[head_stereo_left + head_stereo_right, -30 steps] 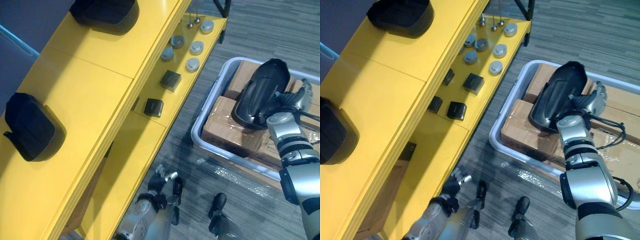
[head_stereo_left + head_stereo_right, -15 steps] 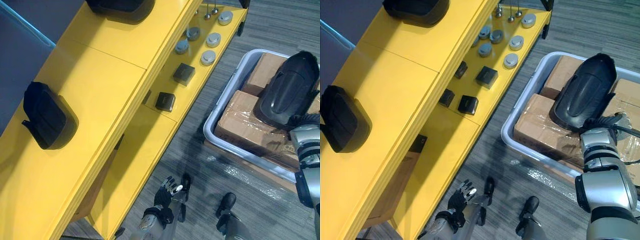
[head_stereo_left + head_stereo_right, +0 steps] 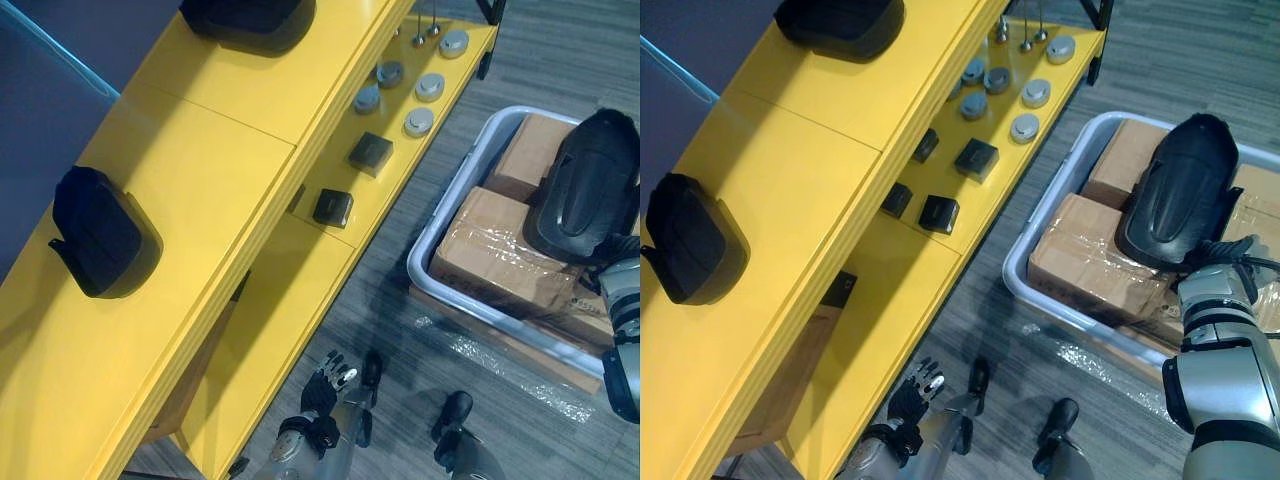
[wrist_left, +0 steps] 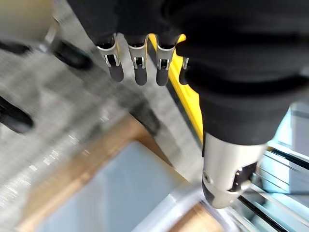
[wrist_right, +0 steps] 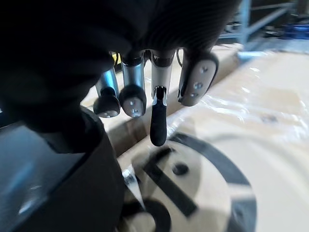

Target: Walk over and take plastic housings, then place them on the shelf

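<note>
Housing [image 3: 1180, 190] further over bin [image 3: 1062, 195], clear of shelf [image 3: 800, 160] edge, clasped by right hand [image 5: 133, 99]; left hand [image 3: 912, 395] spread.

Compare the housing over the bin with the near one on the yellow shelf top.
Bin housing is long with a rounded nose, over the cardboard boxes by the right hand; shelf housing is squarer and lies on the yellow shelf top. Both black.

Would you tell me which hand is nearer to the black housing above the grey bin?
Right. The right hand sits at the lower end of the black housing over the grey bin; the left hand hangs open near the floor beside the yellow shelf, far from it.
</note>
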